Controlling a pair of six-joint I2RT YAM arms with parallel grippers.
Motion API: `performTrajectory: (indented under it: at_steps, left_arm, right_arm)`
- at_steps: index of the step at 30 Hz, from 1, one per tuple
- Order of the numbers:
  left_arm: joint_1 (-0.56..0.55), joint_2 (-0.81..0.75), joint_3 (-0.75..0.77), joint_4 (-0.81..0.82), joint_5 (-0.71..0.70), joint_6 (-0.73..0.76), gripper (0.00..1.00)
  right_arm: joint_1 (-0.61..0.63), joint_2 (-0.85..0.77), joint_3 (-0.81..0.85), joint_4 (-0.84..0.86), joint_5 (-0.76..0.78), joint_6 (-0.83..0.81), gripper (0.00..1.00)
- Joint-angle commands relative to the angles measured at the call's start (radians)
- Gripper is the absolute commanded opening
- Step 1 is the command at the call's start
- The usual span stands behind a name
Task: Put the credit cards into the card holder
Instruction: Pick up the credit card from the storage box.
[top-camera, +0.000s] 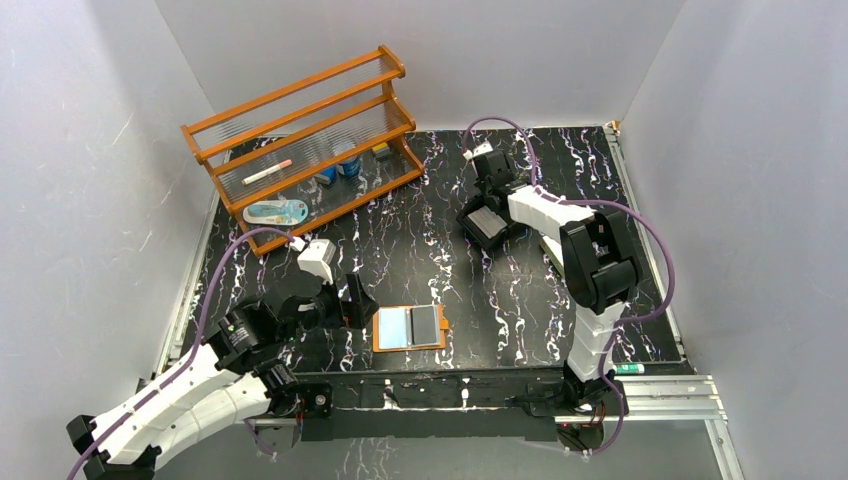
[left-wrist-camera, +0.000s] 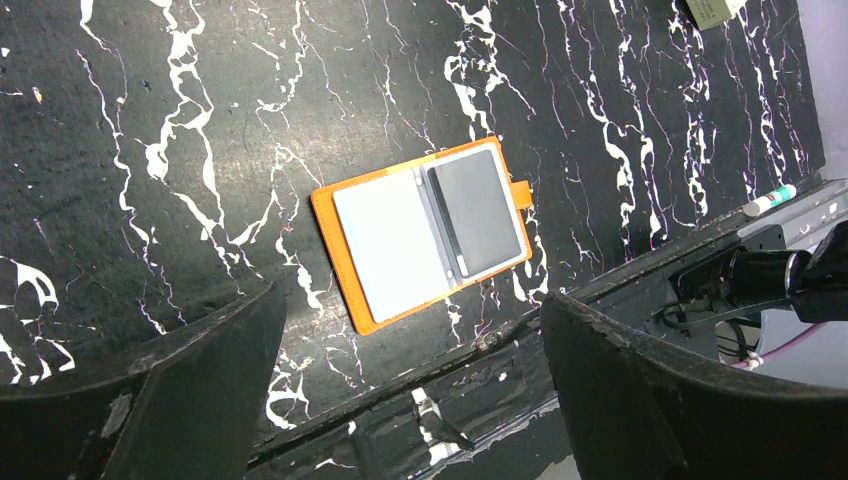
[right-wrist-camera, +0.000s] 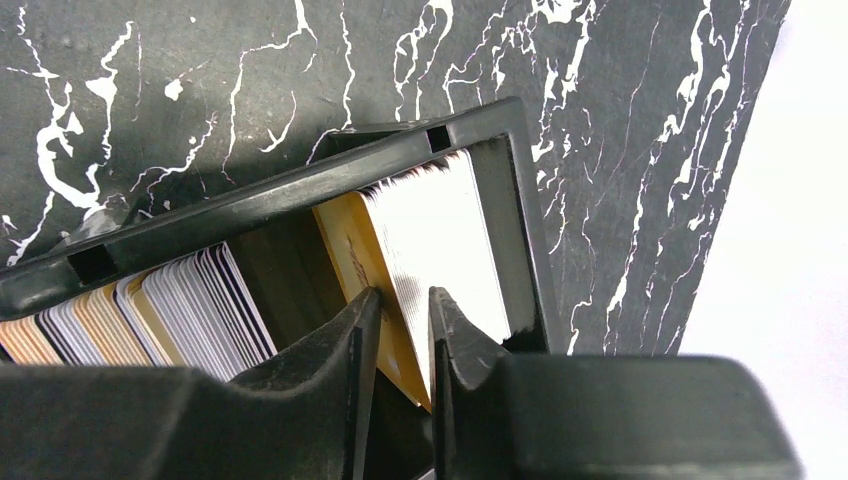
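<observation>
Credit cards (right-wrist-camera: 440, 240) stand edge-on in a black tray (right-wrist-camera: 300, 195) at the far right of the black marbled desk (top-camera: 420, 200). An orange wooden rack (top-camera: 300, 130) takes up the far left corner.

My left arm (top-camera: 190, 385) reaches in from the near left. Its jaws are spread wide, gripping nothing, and hang above the near middle of the desk. My right arm (top-camera: 600, 265) stretches to the far right with its wrist down at the tray.

The card holder (left-wrist-camera: 425, 235) lies open and flat near the front edge, orange cover down. It shows a pale sleeve page on one side and a dark one on the other, with the snap tab sticking out. It sits just beside the left jaws, not touched by them.

In the tray, one compartment holds a mixed pale and tan row. The other holds a white stack fronted by a yellow-tan card. The right jaws are drawn nearly together at that stack's front cards, but I cannot tell whether they are actually pinching.
</observation>
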Motion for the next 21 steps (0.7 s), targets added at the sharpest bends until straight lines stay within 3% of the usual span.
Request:
performTrajectory:
  at_steps: [1,10,21]
  left_arm:
    - [0.001,-0.006,0.006,-0.011,-0.021,-0.002,0.98]
    - [0.001,-0.005,0.004,-0.011,-0.022,-0.003,0.99]
    - [0.001,0.032,0.016,-0.030,-0.030,-0.014,0.99]
  right_arm:
    - [-0.004,-0.058,0.019,0.044,0.012,0.001,0.29]
    - [-0.004,-0.064,0.027,0.039,0.002,0.010,0.27]
    - [-0.004,-0.140,0.029,-0.086,-0.077,0.109,0.04]
